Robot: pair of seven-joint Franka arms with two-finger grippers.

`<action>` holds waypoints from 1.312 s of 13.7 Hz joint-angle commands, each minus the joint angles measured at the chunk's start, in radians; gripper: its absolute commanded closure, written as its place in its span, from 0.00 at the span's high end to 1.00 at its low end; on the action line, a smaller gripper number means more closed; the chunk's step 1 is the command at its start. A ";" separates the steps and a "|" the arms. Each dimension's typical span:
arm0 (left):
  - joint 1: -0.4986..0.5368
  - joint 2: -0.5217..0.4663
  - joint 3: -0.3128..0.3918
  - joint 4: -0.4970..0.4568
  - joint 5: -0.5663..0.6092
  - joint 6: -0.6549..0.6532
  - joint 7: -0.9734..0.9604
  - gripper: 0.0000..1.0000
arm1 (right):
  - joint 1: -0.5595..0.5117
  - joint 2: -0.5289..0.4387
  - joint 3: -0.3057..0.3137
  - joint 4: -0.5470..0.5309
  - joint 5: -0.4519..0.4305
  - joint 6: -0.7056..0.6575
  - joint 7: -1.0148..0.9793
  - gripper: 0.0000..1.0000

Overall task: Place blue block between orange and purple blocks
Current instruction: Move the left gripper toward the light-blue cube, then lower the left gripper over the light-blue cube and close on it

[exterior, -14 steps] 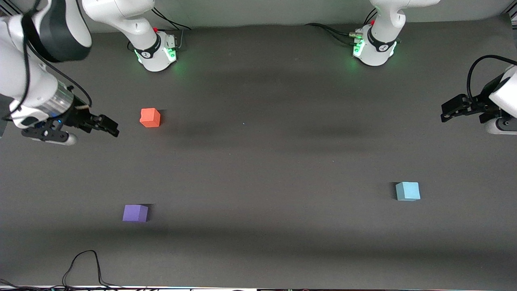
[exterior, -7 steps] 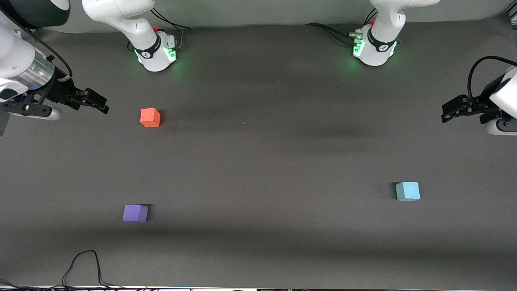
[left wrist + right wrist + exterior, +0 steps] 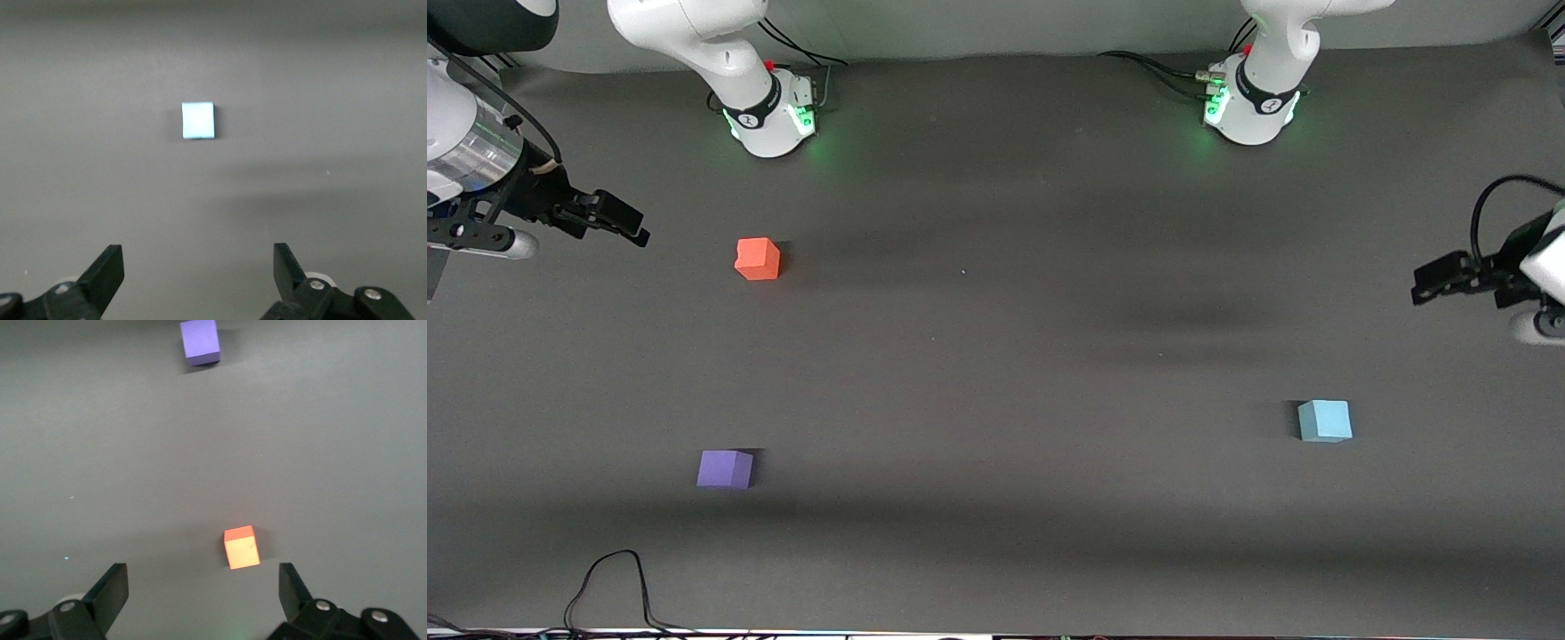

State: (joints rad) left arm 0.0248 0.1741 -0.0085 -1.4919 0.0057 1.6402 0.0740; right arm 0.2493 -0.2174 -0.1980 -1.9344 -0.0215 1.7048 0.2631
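Observation:
The blue block [image 3: 1324, 420] lies on the dark table toward the left arm's end; in the left wrist view the blue block [image 3: 198, 120] is well ahead of the fingers. My left gripper [image 3: 1432, 283] [image 3: 198, 267] hovers open and holds nothing, off to the side of that block. The orange block [image 3: 758, 259] [image 3: 241, 547] and the purple block [image 3: 725, 468] [image 3: 199, 341] sit toward the right arm's end, the purple one nearer the front camera. My right gripper [image 3: 627, 227] [image 3: 203, 587] hangs open and holds nothing beside the orange block, apart from it.
The two arm bases [image 3: 769, 116] [image 3: 1249, 107] stand at the table's back edge with cables. A black cable [image 3: 614, 578] loops over the table's front edge near the purple block. Bare dark mat [image 3: 1005, 373] spans the middle.
My right gripper has drawn back from the orange block toward the right arm's end of the table. My left gripper has shifted a little toward the blue block. The blocks stay put.

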 commanded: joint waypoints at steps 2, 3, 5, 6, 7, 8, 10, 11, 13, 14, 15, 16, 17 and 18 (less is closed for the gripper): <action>0.033 0.106 -0.002 0.035 0.002 0.090 0.030 1.00 | -0.050 -0.002 0.003 0.000 -0.021 0.002 -0.054 1.00; 0.041 0.137 -0.002 0.024 0.002 0.131 0.035 1.00 | -0.056 -0.002 0.005 0.000 -0.015 0.004 -0.061 1.00; 0.046 0.182 -0.002 -0.034 0.002 0.240 0.039 1.00 | -0.103 -0.002 0.049 -0.003 -0.014 0.009 -0.062 1.00; 0.044 0.189 -0.002 -0.080 0.002 0.307 0.038 1.00 | -0.149 0.000 0.095 -0.003 -0.014 0.009 -0.064 1.00; 0.043 0.199 -0.002 -0.126 0.002 0.370 0.038 1.00 | -0.180 0.003 0.120 -0.003 -0.014 0.010 -0.083 1.00; 0.041 0.211 -0.004 -0.169 0.000 0.439 0.038 1.00 | -0.185 0.006 0.123 -0.003 -0.014 0.019 -0.097 1.00; 0.037 0.264 -0.005 -0.227 -0.001 0.567 0.038 1.00 | -0.179 0.009 0.123 -0.005 -0.011 0.032 -0.110 1.00; 0.032 0.300 -0.005 -0.244 -0.001 0.623 0.038 1.00 | -0.174 0.007 0.123 -0.008 -0.002 0.030 -0.110 1.00; 0.029 0.358 -0.007 -0.277 -0.001 0.731 0.038 1.00 | -0.176 -0.005 0.121 -0.026 0.018 0.029 -0.111 1.00; 0.030 0.385 -0.008 -0.286 -0.001 0.780 0.036 1.00 | -0.176 -0.008 0.117 -0.034 0.018 0.023 -0.113 1.00; 0.029 0.413 -0.008 -0.286 -0.001 0.817 0.036 1.00 | -0.176 -0.019 0.114 -0.046 0.018 0.019 -0.114 1.00; 0.027 0.435 -0.008 -0.284 -0.001 0.846 0.038 1.00 | -0.176 -0.032 0.109 -0.054 0.018 0.019 -0.139 1.00; 0.027 0.452 -0.008 -0.284 -0.001 0.878 0.036 1.00 | -0.176 -0.039 0.097 -0.055 0.020 0.018 -0.154 1.00; 0.027 0.459 -0.010 -0.283 -0.001 0.892 0.036 1.00 | -0.174 -0.039 0.094 -0.057 0.020 0.019 -0.154 1.00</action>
State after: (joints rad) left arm 0.0579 0.6293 -0.0202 -1.7732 0.0060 2.5023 0.0967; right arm 0.0831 -0.2192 -0.0935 -1.9650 -0.0223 1.7232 0.1506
